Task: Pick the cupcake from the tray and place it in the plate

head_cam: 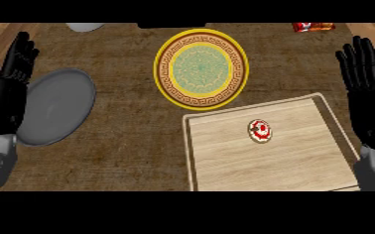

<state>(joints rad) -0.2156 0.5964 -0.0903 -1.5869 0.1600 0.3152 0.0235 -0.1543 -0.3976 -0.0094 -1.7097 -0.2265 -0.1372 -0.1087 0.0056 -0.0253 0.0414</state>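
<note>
- Brown, wood-grained counter [117, 144] fills the head view, and everything below is placed from the wooden tray [219, 171].
- On that tray, toward its far half and slightly left of its middle, sits the cupcake [259, 131], seen from above as a small round thing with red and white topping; being round, it has no long axis to line up with.
- Just beyond the tray's far-left corner lies the yellow patterned plate [201, 69], nothing on it.
- Right hand [360, 74] stands at the tray's right side, fingers straight and pointing away, holding nothing; the cupcake lies to its left and a little nearer the robot.
- Left hand [18, 69] rests well off to the tray's left, fingers straight too and holding nothing, with a grey plate [53, 106] between it and the tray.
- By my judgement the right hand is clearly the nearer of the 2, so the pick should fall to it, reaching leftward over the tray's right rim.
</note>
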